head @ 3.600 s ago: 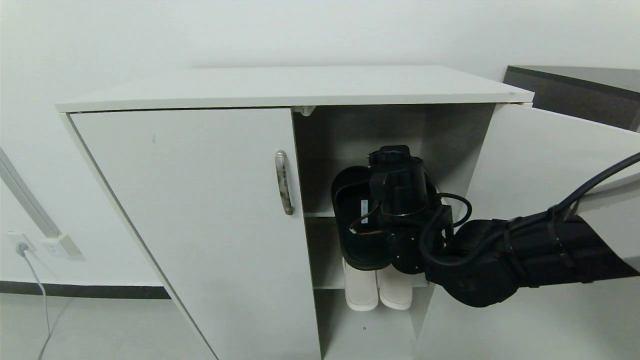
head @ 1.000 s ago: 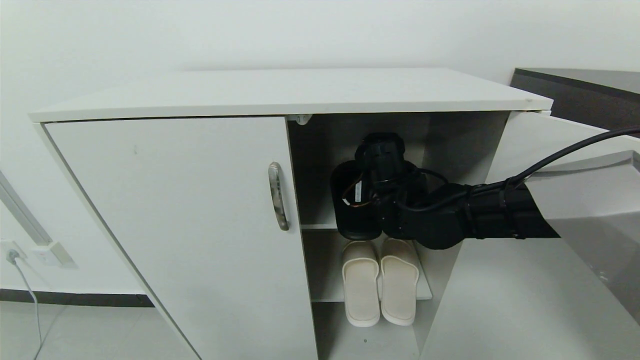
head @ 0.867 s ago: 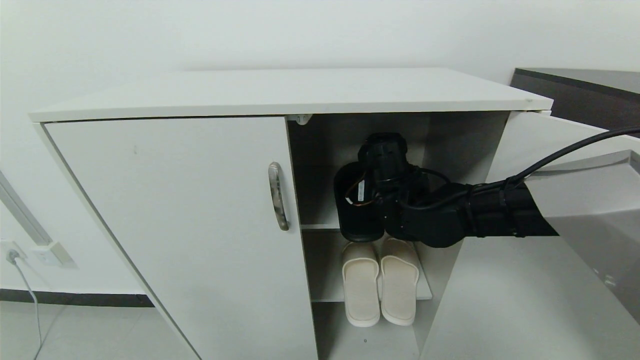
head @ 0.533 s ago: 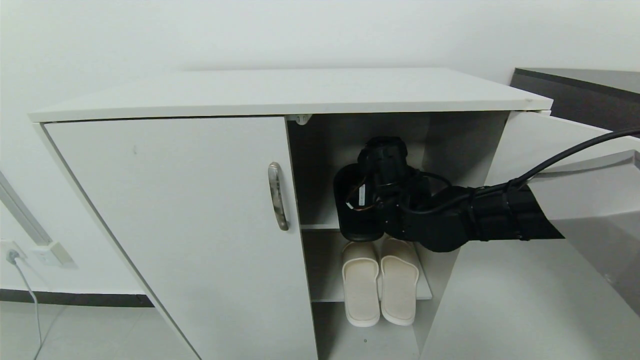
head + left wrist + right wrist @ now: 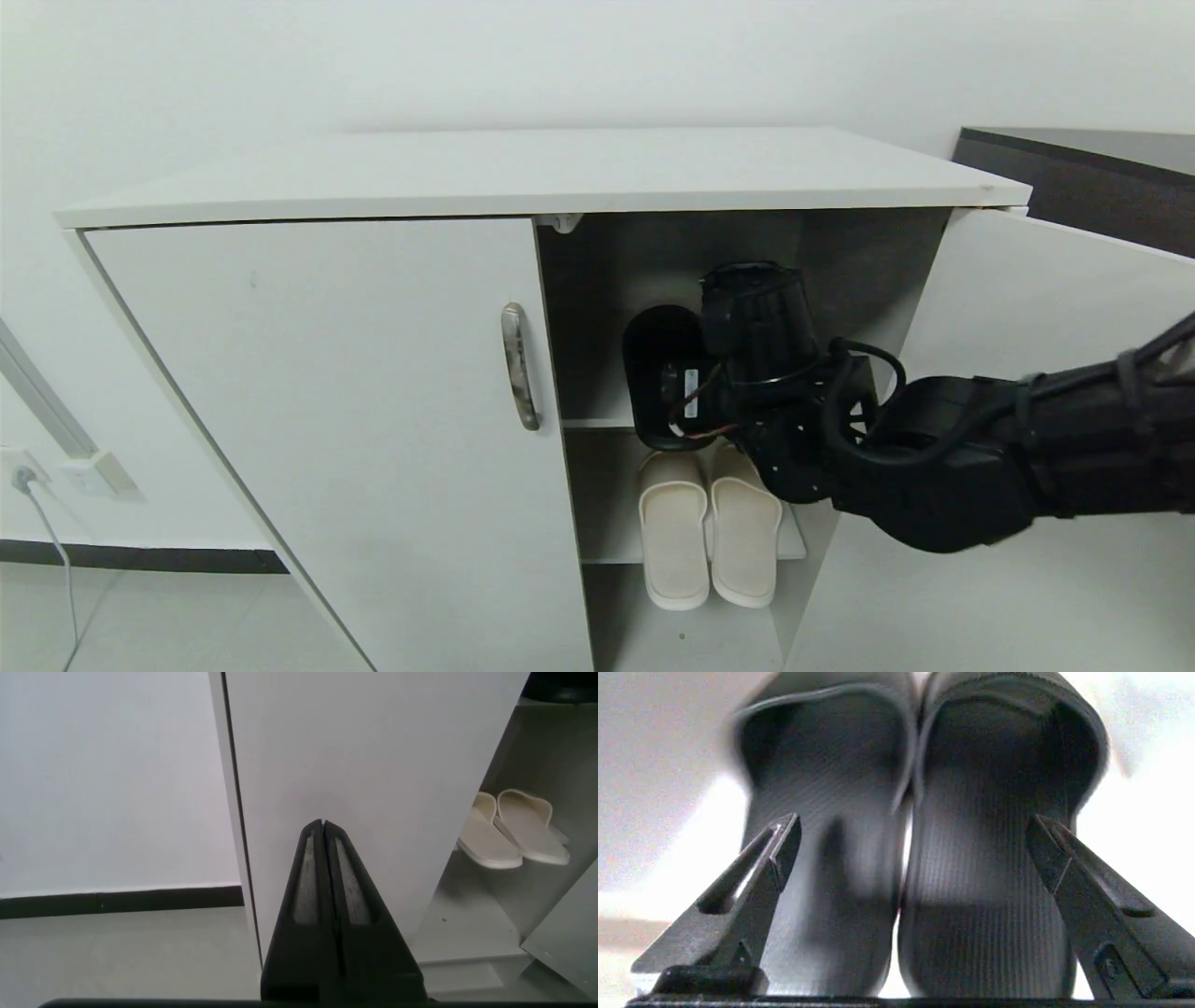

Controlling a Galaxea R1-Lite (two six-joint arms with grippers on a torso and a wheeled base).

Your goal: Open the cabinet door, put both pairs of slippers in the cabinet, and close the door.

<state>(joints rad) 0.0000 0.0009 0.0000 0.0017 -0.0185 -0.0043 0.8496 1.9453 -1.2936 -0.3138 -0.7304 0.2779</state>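
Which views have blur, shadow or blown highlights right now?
Right wrist view: black slippers smeared soft, background around them blown out white, right gripper open and crisper. Head view: upper compartment in deep shadow, so the black slippers merge with the right arm; white slippers well lit. Left wrist view: even light, no glare, left gripper clear against the closed door.

White cabinet (image 5: 560, 168), upper shelf (image 5: 597, 422) w/ black slippers (image 5: 658, 373); shelf below (image 5: 607, 532) w/ cream slippers (image 5: 709, 523)
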